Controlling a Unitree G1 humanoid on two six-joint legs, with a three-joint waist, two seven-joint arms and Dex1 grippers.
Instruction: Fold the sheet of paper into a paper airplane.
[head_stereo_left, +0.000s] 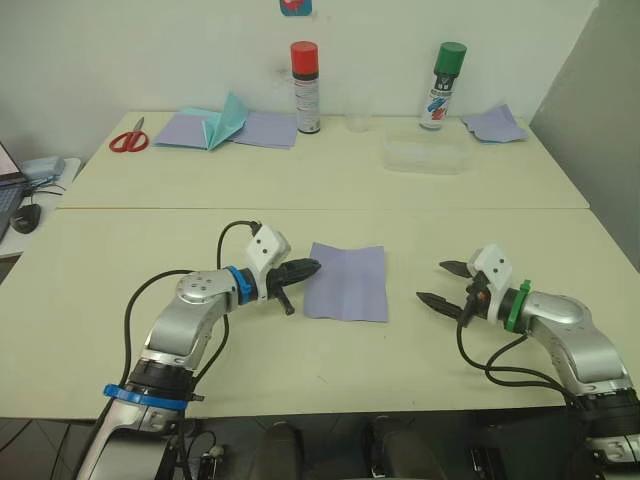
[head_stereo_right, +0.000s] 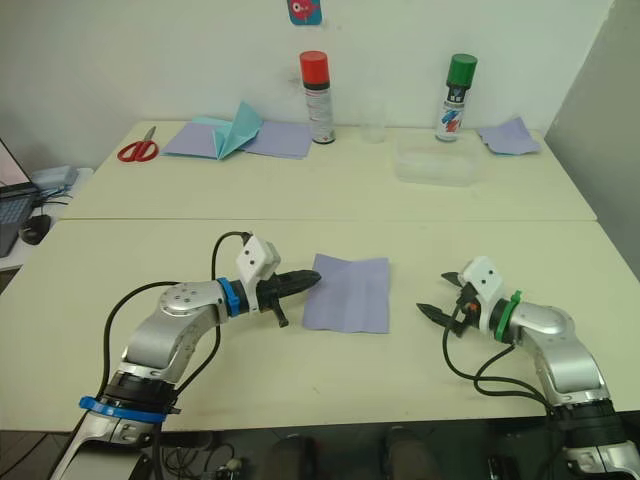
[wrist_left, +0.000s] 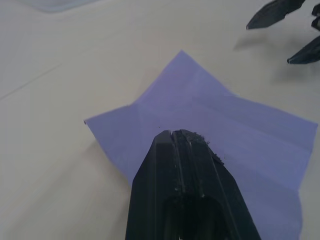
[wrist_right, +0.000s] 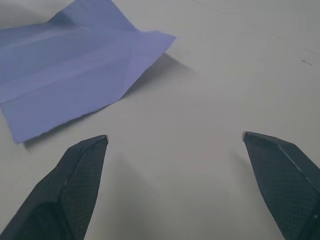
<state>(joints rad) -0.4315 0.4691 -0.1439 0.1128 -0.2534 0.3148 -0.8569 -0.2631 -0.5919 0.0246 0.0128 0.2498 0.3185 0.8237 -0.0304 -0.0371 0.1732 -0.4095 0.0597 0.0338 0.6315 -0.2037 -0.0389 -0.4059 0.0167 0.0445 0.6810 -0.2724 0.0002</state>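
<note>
The lavender sheet of paper lies open on the near table, creased, with its corners slightly raised. My left gripper is shut, and its tip rests over the sheet's left edge; the left wrist view shows the closed fingers above the paper. My right gripper stands open to the right of the sheet, a short gap away, with nothing between its fingers. In the right wrist view the paper lies beyond the spread fingertips. The paper airplane is on the far table, at the back left.
On the far table stand a red-capped spray can, a green-capped can, a clear cup and a clear container. Scissors, teal paper and more lavender sheets lie at the back left.
</note>
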